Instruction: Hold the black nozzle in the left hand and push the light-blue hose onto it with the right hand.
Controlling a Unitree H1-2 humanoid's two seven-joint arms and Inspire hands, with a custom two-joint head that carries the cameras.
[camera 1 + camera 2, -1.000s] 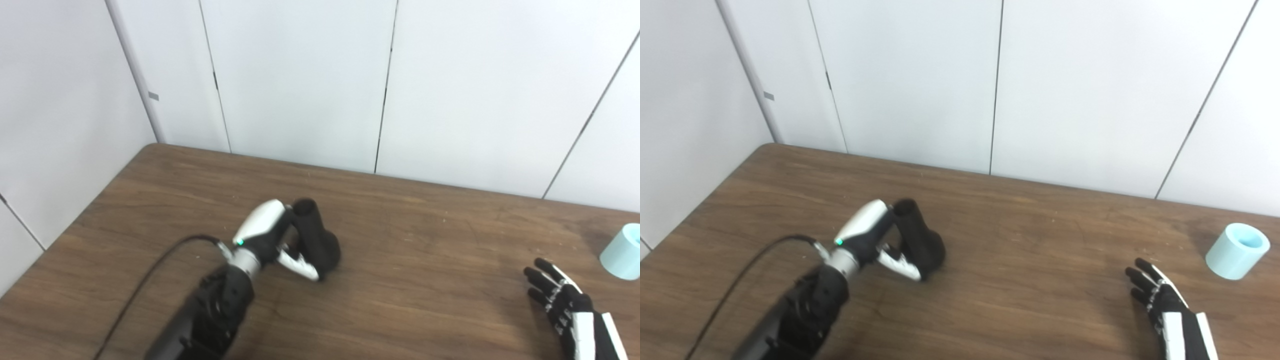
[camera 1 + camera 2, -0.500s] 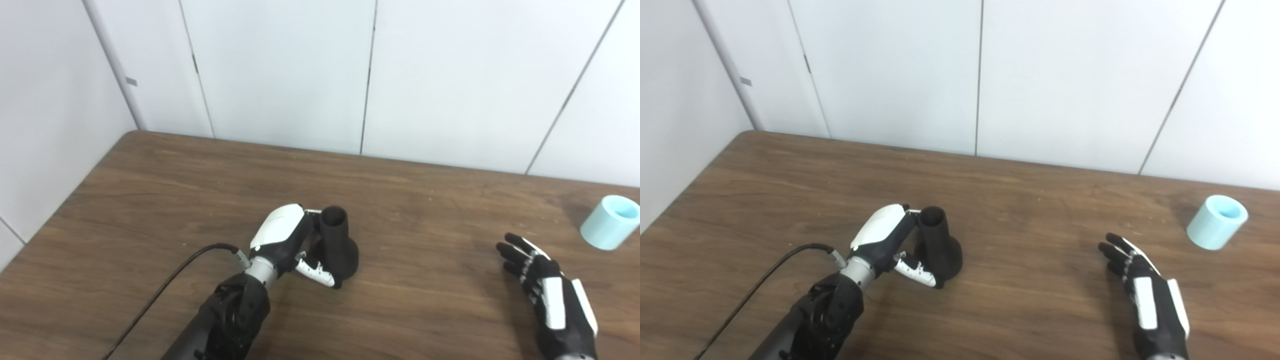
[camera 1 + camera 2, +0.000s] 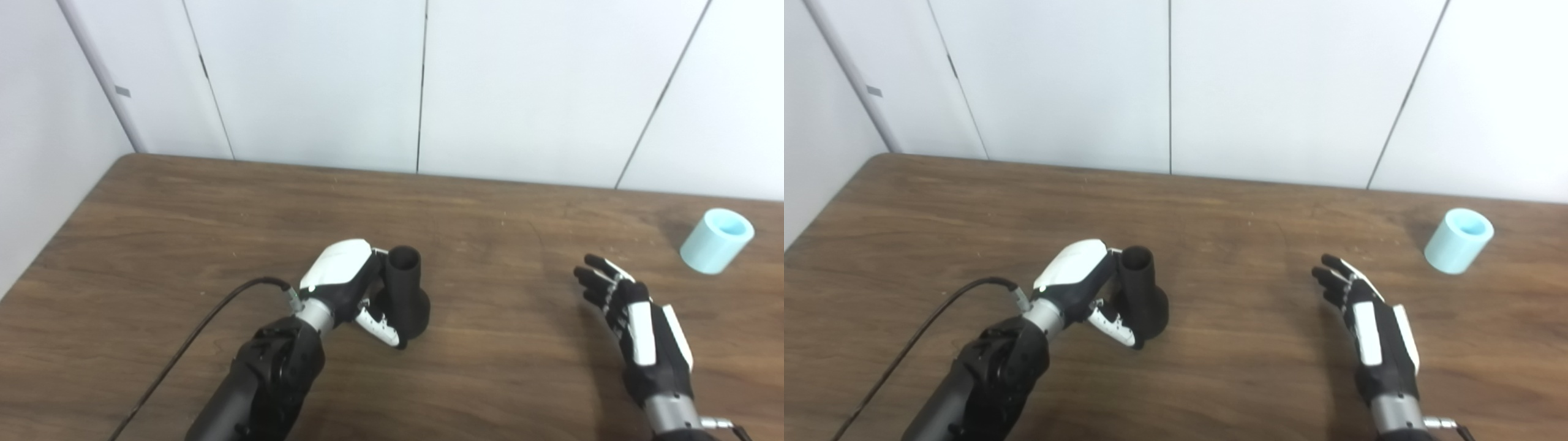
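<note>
The black nozzle [image 3: 405,293] stands upright on its wide base on the brown table [image 3: 502,220], left of centre, open mouth up. My left hand [image 3: 348,283] is shut on it, its fingers curled behind the neck and the thumb across the front of the base. The light-blue hose [image 3: 716,240] is a short, thick tube standing upright near the table's far right edge. My right hand [image 3: 637,321] hovers open over the table, fingers spread and pointing away, well short of the hose and holding nothing.
A black cable [image 3: 202,324] runs from my left wrist across the table toward the lower left. White wall panels [image 3: 422,86] stand right behind the table's back edge and along its left side.
The camera has swung right, shifting the whole picture left. The nozzle now stands more upright in my left hand. My right hand has barely moved.
</note>
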